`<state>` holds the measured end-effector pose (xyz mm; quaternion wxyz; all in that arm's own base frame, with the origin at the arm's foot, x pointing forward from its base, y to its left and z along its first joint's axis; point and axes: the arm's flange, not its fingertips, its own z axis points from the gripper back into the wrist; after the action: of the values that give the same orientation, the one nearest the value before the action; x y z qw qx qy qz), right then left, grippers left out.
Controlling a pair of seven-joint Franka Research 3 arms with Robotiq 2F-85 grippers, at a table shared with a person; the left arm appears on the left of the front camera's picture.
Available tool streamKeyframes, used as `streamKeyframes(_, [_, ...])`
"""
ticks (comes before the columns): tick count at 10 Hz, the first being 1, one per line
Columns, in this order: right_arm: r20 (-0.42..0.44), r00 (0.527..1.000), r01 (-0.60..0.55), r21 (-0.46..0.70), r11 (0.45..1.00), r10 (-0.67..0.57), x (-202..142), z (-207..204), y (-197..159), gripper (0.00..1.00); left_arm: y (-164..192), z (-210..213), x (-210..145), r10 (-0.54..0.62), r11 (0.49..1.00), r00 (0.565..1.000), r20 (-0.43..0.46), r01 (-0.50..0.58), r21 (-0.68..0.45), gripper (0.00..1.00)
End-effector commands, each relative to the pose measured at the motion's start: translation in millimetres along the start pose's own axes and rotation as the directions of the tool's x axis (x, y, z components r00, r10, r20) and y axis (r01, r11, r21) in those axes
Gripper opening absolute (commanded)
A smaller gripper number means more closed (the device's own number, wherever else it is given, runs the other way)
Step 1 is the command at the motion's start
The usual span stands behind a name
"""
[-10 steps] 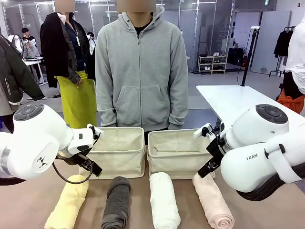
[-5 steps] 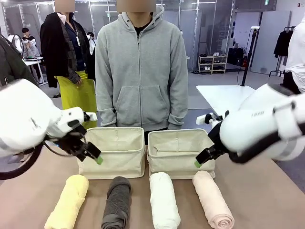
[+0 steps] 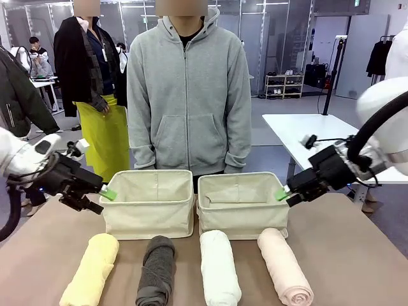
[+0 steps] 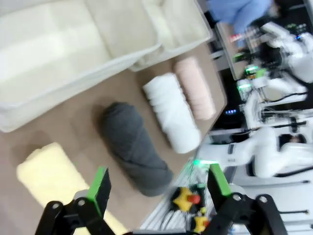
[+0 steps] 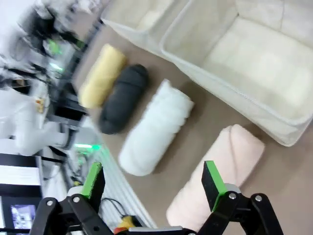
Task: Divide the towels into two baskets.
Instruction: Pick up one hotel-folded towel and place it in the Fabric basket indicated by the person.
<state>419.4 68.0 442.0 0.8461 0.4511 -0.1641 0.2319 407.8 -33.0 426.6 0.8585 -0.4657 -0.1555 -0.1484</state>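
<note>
In the front view, four rolled towels are seen in a row along the near edge of the desk [image 3: 357,255]: the yellow towel [image 3: 89,271], the grey towel [image 3: 155,271], the white towel [image 3: 220,268] and the pink towel [image 3: 285,266]. The left basket [image 3: 150,217] and right basket [image 3: 239,220] are set side by side just behind them. The left tool [image 3: 102,201] is held wide towards the desk's left edge, and the right tool [image 3: 287,198] wide beside the right basket; nothing is gripped. In the left wrist view, the yellow and grey towels are seen beyond the spread fingers. In the right wrist view, the pink towel is seen under them and both baskets look empty. The first pick is judged not yet begun. Each tool would need to be lowered over an outer towel and closed around it.
</note>
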Motion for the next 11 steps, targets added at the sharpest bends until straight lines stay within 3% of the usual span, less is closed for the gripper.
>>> streamKeyframes(1, [0.084,0.989,0.109,0.106,0.988,-0.118,-11,30,-41,1.0,35,24,-8,0.092,0.987,0.993,0.067,-0.082,-0.139,1.0])
streamKeyframes(3, [0.216,0.958,0.172,0.103,0.98,-0.191,-40,85,-62,1.0,60,73,-35,0.183,0.975,0.967,0.18,-0.154,-0.161,1.0])
streamKeyframes(5, [0.386,0.879,0.269,0.085,0.959,-0.281,-84,153,-81,1.0,80,124,-65,0.269,0.959,0.915,0.299,-0.227,-0.168,1.0])
streamKeyframes(7, [0.52,0.771,0.366,0.11,0.924,-0.367,-129,211,-99,1.0,102,164,-95,0.333,0.943,0.857,0.392,-0.29,-0.166,1.0])
streamKeyframes(9, [0.607,0.678,0.438,0.119,0.891,-0.415,-180,261,-107,1.0,116,196,-124,0.375,0.927,0.785,0.493,-0.331,-0.178,1.0])
streamKeyframes(11, [0.64,0.638,0.478,0.107,0.872,-0.428,-208,284,-107,1.0,118,210,-136,0.391,0.918,0.754,0.527,-0.363,-0.162,1.0])
